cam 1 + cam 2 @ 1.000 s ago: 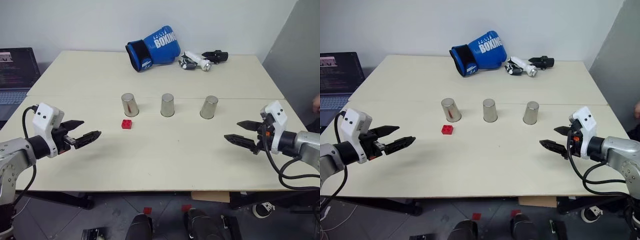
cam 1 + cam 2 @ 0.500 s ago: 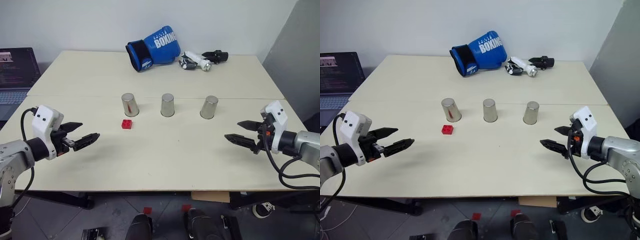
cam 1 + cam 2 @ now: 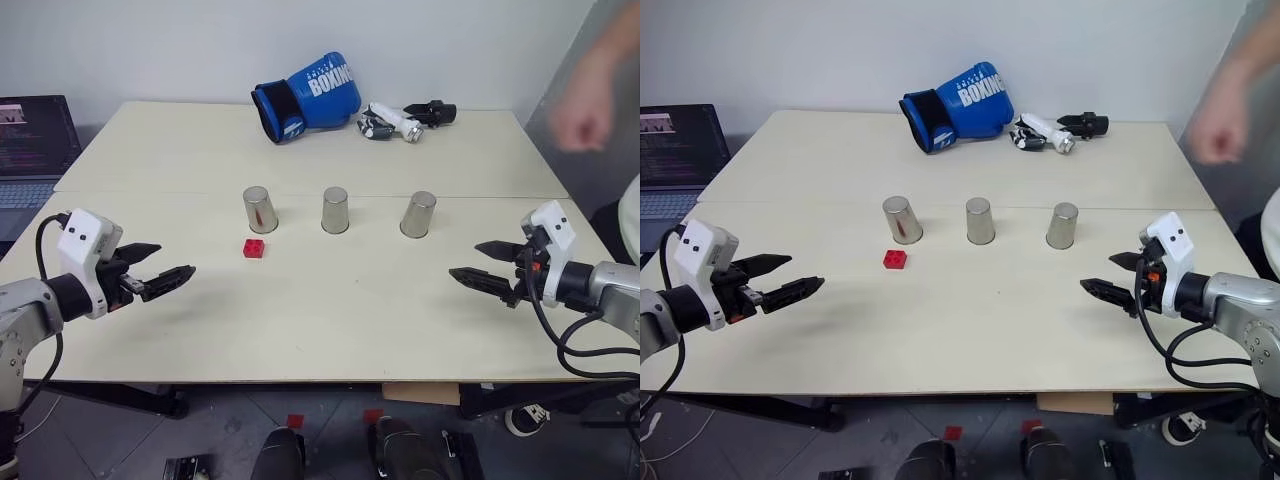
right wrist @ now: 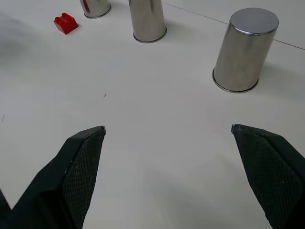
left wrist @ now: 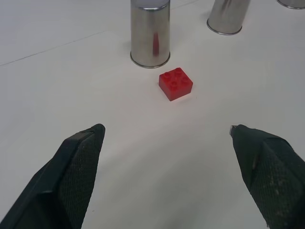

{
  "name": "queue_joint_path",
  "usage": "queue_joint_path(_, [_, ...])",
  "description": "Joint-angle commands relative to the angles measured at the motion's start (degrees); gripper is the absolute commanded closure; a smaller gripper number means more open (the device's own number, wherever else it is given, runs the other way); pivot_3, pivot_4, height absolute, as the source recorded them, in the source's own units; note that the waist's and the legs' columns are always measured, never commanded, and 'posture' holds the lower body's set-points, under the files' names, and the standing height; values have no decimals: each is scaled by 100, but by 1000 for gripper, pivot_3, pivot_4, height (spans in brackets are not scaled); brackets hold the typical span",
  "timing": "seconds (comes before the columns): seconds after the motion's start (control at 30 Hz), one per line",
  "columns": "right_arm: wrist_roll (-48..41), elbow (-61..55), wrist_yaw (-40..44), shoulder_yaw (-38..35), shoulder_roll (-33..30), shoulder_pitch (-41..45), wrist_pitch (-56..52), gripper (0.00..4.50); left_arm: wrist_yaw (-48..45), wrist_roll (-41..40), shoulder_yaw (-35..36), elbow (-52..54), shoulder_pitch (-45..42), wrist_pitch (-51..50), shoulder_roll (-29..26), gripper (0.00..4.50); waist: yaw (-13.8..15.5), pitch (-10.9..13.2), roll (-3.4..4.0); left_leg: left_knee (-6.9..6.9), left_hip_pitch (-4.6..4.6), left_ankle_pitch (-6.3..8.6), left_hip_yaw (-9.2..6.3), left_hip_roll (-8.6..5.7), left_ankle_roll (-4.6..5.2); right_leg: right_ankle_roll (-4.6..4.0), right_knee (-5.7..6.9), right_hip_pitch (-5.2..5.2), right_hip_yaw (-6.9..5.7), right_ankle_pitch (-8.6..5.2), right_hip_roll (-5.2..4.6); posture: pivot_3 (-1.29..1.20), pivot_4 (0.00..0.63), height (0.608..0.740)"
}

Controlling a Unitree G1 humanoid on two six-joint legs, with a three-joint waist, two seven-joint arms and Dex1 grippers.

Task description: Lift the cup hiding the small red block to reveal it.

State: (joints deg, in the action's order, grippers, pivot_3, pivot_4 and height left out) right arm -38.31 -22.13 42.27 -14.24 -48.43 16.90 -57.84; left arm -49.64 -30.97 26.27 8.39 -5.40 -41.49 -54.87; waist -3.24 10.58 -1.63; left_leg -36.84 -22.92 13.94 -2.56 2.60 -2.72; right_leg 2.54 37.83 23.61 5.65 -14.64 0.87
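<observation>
We find the small red block (image 3: 254, 248) uncovered on the desk (image 3: 330, 320) just before the left cup (image 3: 259, 209); no cup lifted, both grippers' fingers (image 5: 78, 157) wide open, empty.

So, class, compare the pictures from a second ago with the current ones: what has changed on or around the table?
A person's hand has come into view at the far right, raised beyond the table's edge. The left pincer has drifted slightly toward the robot's left; nothing was gripped or released. Both pincers stay open, the right pincer unmoved. The three cups and the small red block, lying uncovered, are where they were.
</observation>
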Motion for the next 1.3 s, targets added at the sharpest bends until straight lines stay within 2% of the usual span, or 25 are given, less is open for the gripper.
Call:
queue_joint_path(0.03, [-4,-54,1,-52,-81,123,132,0,-53,-2,139,31,-92,121,-124,29,0,0,0,0,0,0,0,0,0,0,0,0,0,0,0,0,150,740])
queue_joint_path(0.77, [35,36,-25,15,-63,223,213,0,-22,71,130,-22,-37,277,-85,29,0,0,0,-1,1,0,0,0,0,3,5,0,0,2,0,0,150,740])
queue_joint_path(1.3, [28,7,-46,3,-29,234,222,0,-213,217,-52,-338,-344,472,-185,29,0,0,0,-2,1,0,0,0,0,4,7,0,-1,3,0,0,150,740])
